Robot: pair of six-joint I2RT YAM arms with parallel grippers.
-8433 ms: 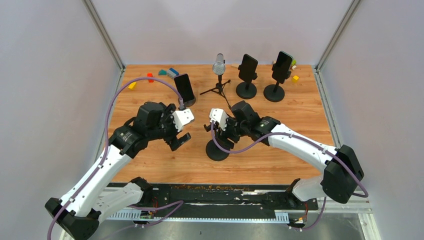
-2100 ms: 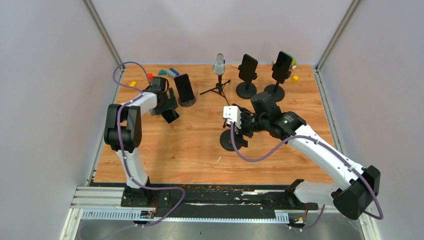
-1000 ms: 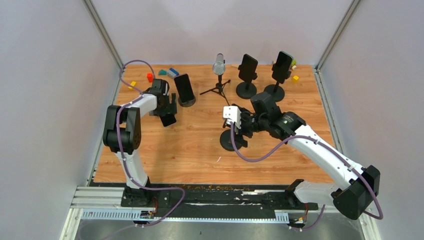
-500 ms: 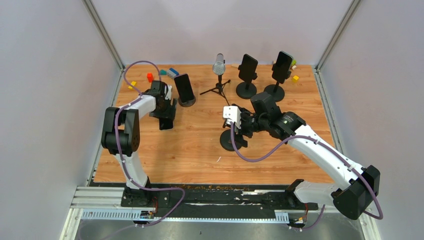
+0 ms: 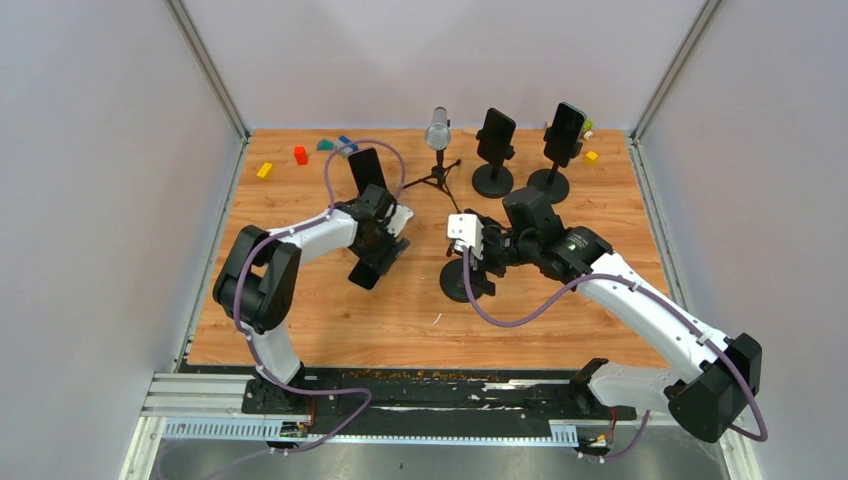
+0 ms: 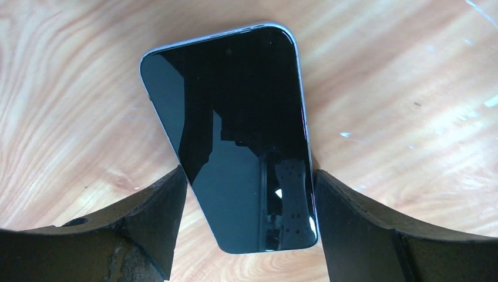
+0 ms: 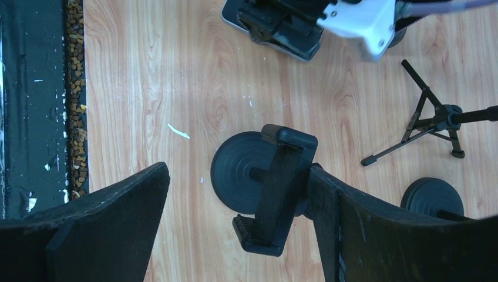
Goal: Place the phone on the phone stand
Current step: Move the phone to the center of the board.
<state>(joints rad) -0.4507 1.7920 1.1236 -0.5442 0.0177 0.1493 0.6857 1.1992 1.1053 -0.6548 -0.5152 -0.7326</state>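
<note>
My left gripper (image 5: 372, 262) is shut on a black phone (image 5: 363, 274), gripping its long edges over the wooden table left of centre. In the left wrist view the phone (image 6: 235, 117) sits screen-up between my gripper's (image 6: 248, 182) two fingers. The empty black phone stand (image 5: 465, 280) stands at mid-table, to the right of the phone. My right gripper (image 5: 478, 262) is open above the stand. In the right wrist view my gripper (image 7: 238, 173) straddles the stand's cradle (image 7: 279, 188). The right finger (image 7: 352, 229) touches the cradle's side and the left finger stands well clear.
Three other stands hold phones: one behind my left arm (image 5: 366, 170) and two at the back (image 5: 495, 135) (image 5: 565, 128). A microphone on a tripod (image 5: 438, 135) stands at back centre. Coloured blocks (image 5: 300, 155) lie at the back left, and small ones (image 5: 591, 156) at the back right.
My left arm has swung from the far-left side to the right, carrying the phone toward the empty stand at mid-table. My right arm has not moved over the last two seconds.
</note>
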